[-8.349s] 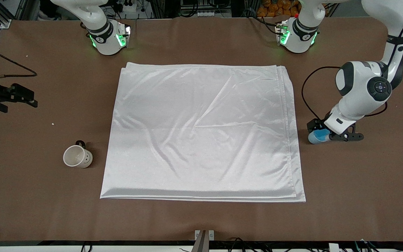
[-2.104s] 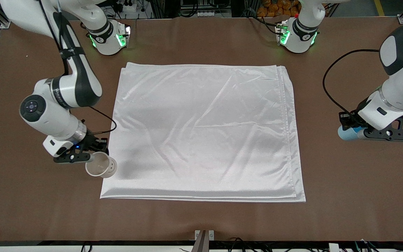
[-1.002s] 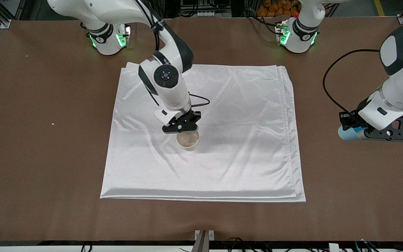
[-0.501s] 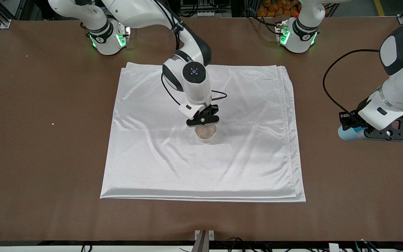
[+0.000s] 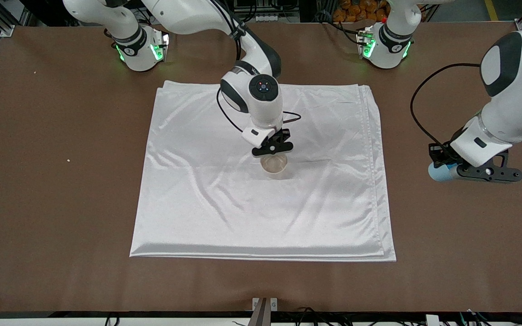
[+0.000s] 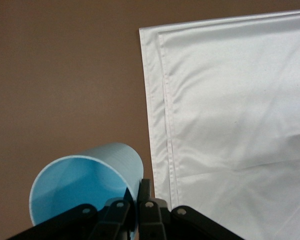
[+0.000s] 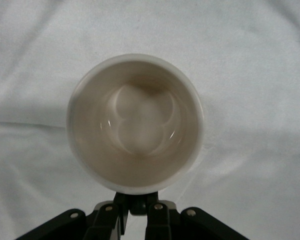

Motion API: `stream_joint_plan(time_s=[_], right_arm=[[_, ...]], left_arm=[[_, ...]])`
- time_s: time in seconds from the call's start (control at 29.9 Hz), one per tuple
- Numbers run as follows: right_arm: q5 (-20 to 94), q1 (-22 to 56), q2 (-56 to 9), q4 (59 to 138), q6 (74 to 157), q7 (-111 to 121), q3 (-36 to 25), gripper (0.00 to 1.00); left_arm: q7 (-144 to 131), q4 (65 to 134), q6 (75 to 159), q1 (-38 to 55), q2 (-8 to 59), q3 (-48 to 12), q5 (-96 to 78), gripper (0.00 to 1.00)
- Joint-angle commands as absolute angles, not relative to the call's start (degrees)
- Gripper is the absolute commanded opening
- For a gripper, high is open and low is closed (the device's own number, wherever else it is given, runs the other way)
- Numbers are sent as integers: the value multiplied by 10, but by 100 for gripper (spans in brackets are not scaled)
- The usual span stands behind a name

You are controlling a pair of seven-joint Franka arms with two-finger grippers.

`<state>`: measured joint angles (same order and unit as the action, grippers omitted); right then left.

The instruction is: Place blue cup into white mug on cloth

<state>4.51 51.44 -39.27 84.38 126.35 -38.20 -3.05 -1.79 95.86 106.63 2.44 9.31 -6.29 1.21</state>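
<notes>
My right gripper (image 5: 273, 149) is shut on the black handle of the white mug (image 5: 274, 164) and holds it upright, low over the middle of the cloth (image 5: 197, 181). I cannot tell whether the mug touches the cloth. In the right wrist view the mug (image 7: 135, 122) is empty, with the right gripper (image 7: 137, 205) at its rim and cloth (image 7: 250, 50) all around it. My left gripper (image 5: 447, 166) is shut on the rim of the blue cup (image 5: 437, 172), over the bare table beside the cloth's edge. The left wrist view shows the left gripper (image 6: 136, 195), cup (image 6: 85, 185) and cloth (image 6: 230, 100).
The brown table (image 5: 52, 226) surrounds the cloth. Both arm bases (image 5: 141, 50) (image 5: 385, 47) stand along the table edge farthest from the front camera. A small white crumb (image 5: 68, 160) lies toward the right arm's end. A metal bracket (image 5: 264, 304) sits at the nearest table edge.
My right gripper carried the mug from the table across the cloth to its middle. My left arm lifted the blue cup.
</notes>
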Motion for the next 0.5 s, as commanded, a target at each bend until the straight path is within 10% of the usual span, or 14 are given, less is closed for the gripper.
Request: stream_joint_plan(time_s=[0.0,0.27,0.33,0.43,0.47], right_arm=[[33,522,-424,800,1258,-394,-37,0],[14,522,-438,794,1264,-392,-37,0],[15,516,-439,793,1264,-386,-37,29],[16,512,-438,793,1263,-388,-36,100],[15,512,-438,793,1263,-388,-37,100]], left_arm=[[-43,955,1057,25,98,-87,26,0],[-88,954,1057,25,104,-123,26,0],[-102,953,1057,26,105,-134,26,0],[-123,953,1057,26,110,-148,25,0],[-127,953,1057,26,112,-150,25,0]])
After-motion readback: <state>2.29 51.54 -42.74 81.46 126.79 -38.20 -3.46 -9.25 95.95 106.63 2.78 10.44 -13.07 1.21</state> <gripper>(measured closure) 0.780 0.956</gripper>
